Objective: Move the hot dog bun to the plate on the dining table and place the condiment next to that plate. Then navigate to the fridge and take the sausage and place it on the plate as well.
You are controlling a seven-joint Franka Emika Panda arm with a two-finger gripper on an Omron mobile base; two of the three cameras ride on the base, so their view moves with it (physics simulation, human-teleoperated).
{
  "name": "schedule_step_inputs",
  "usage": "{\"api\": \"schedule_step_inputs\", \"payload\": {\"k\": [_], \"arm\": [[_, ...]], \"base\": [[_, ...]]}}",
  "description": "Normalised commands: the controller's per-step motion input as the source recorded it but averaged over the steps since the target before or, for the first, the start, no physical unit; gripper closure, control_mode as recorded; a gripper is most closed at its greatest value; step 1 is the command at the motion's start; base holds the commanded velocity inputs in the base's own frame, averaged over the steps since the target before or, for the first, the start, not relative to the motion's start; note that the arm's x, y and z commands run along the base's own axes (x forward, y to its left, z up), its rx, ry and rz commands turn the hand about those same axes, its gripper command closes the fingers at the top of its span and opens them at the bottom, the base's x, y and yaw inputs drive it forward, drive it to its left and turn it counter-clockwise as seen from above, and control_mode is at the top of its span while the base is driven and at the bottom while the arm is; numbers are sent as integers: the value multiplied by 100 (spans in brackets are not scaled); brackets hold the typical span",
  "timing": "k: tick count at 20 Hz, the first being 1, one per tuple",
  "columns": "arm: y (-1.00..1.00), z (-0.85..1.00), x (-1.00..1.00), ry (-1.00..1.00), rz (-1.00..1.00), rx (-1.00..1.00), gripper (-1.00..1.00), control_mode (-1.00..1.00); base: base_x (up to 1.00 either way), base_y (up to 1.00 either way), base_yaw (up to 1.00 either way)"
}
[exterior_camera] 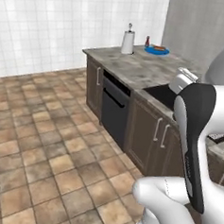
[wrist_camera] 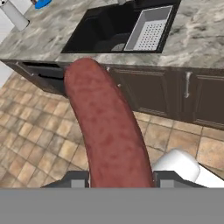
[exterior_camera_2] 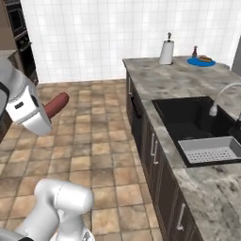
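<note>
My gripper [wrist_camera: 119, 180] is shut on the reddish-brown sausage [wrist_camera: 105, 131], which juts out past the fingers. In the right base view the sausage [exterior_camera_2: 57, 104] pokes from the gripper [exterior_camera_2: 43, 114] over the tiled floor, far from the counter. At the far end of the dining table's marbled top [exterior_camera: 136, 63] lies the blue plate [exterior_camera: 157, 51] [exterior_camera_2: 201, 62] [wrist_camera: 42, 3]. The orange-tan hot dog bun [exterior_camera: 159, 48] [exterior_camera_2: 204, 59] rests on it. The dark red condiment bottle [exterior_camera: 147, 41] [exterior_camera_2: 194, 52] stands just beside the plate. I cannot tell whether the tall grey surface behind is the fridge.
A paper towel roll [exterior_camera: 128, 41] [exterior_camera_2: 166, 51] stands near the plate. A black sink [exterior_camera_2: 188, 120] with a grey strainer tray [exterior_camera_2: 212, 149] and a faucet [exterior_camera_2: 220, 98] is set in the near counter. A dishwasher front [exterior_camera: 115, 107] faces the open tiled floor [exterior_camera: 40, 142].
</note>
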Motion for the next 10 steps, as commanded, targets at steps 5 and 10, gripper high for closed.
{"api": "schedule_step_inputs", "payload": {"k": [5, 10], "arm": [[0, 0, 0, 0, 0, 0, 100, 100], [0, 0, 0, 0, 0, 0, 100, 100]], "base": [[79, 100, -13], [99, 98, -16]]}}
